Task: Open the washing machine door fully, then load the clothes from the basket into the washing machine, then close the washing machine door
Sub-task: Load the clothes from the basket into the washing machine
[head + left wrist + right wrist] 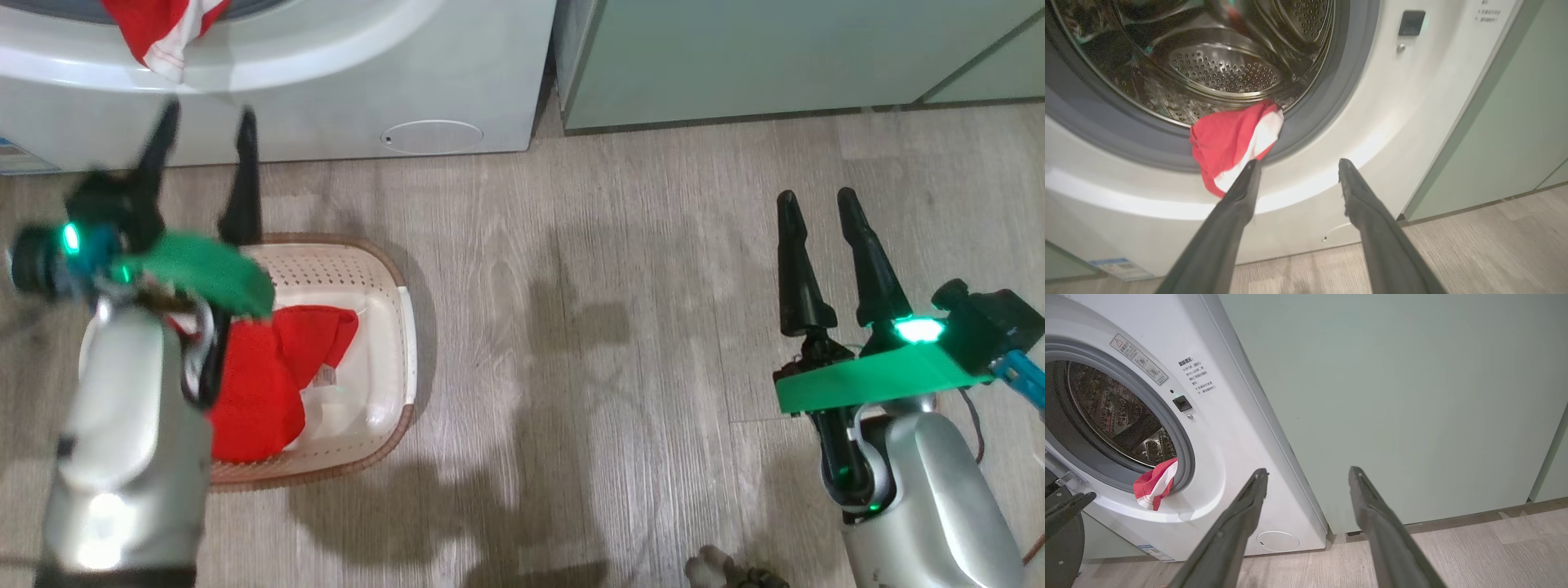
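While one red-and-white garment (1233, 143) is hanging over the lip of the washing machine (1392, 122) and a red garment (261, 384) is lying in the basket (406, 343), the left gripper (1300, 163) and the right gripper (1308, 471) are hovering spread and empty.

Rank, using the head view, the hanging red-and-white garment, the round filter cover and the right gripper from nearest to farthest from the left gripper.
From the left gripper:
1. red-and-white garment, hanging just above it.
2. round filter cover, to its right, low down.
3. right gripper, far right over the floor.
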Robot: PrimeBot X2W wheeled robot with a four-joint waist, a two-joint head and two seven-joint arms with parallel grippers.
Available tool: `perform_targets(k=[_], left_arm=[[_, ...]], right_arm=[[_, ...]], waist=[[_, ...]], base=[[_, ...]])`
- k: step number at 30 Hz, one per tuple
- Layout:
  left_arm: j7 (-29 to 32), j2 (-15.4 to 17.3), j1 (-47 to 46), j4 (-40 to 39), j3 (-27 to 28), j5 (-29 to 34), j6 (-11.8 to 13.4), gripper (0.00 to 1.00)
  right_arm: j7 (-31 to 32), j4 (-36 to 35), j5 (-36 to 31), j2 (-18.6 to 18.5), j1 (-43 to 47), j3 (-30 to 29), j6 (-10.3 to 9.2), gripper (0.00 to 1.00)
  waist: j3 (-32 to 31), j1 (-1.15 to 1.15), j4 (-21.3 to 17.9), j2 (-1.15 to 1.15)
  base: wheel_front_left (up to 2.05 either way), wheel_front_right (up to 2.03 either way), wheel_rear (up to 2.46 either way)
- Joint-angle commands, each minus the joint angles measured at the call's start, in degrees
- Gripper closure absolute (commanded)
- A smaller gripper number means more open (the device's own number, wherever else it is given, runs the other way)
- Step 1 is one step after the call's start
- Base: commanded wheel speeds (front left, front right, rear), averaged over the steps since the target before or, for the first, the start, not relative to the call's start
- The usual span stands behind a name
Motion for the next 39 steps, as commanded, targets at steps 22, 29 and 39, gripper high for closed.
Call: perform_targets(k=[22, 29, 39], left_arm=[[-0.28, -6.36, 14.25, -19.42, 5.39, 3.76, 2.01, 0.00], [-0.28, -6.58, 14.68, -18.99, 5.06, 3.79, 2.13, 0.00], [-0.28, -6.65, 14.79, -18.35, 5.13, 3.80, 2.16, 0.00]], right_arm=[[-0.51, -2.26, -0.48, -0.17, 2.13, 0.73, 0.00, 0.00], [-0.51, -2.05, -0.61, -0.17, 2.28, 0.72, 0.00, 0.00], [-0.51, -1.83, -0.68, -0.17, 2.54, 0.99, 0.00, 0.00]], waist=[[-0.88, 0.00, 1.09, -0.01], [-1.20, 0.00, 1.03, -0.01], [-1.66, 0.00, 0.87, -0.01]], base=[[0.00, 0.00, 0.00], [0.00, 0.00, 0.00], [0.00, 0.00, 0.00]])
